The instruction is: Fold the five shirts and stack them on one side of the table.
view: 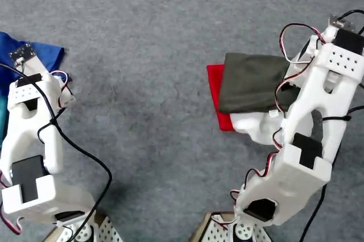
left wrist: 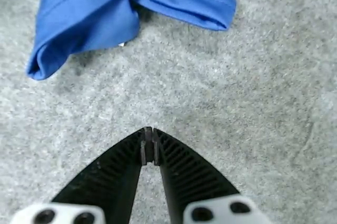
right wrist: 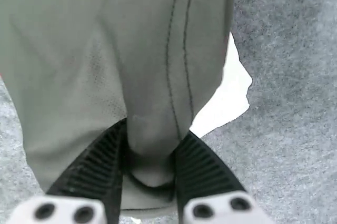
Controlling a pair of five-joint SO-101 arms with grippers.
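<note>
A folded olive-grey shirt (view: 253, 82) lies on top of a red shirt (view: 215, 91) and a white shirt (view: 253, 124) at the right of the table. My right gripper (right wrist: 150, 153) is shut on a fold of the olive-grey shirt (right wrist: 105, 61), with the white shirt (right wrist: 226, 95) peeking out beside it. A crumpled blue shirt (view: 40, 54) lies at the table's left edge. My left gripper (left wrist: 149, 150) is shut and holds nothing, hovering over bare felt a short way from the blue shirt (left wrist: 105, 8).
Grey felt (view: 148, 83) covers the table. The left arm (view: 31, 140) stands at the near left and the right arm (view: 310, 140) at the near right, with black and red cables trailing from both. A teal cloth edge (view: 3, 117) shows at the far left.
</note>
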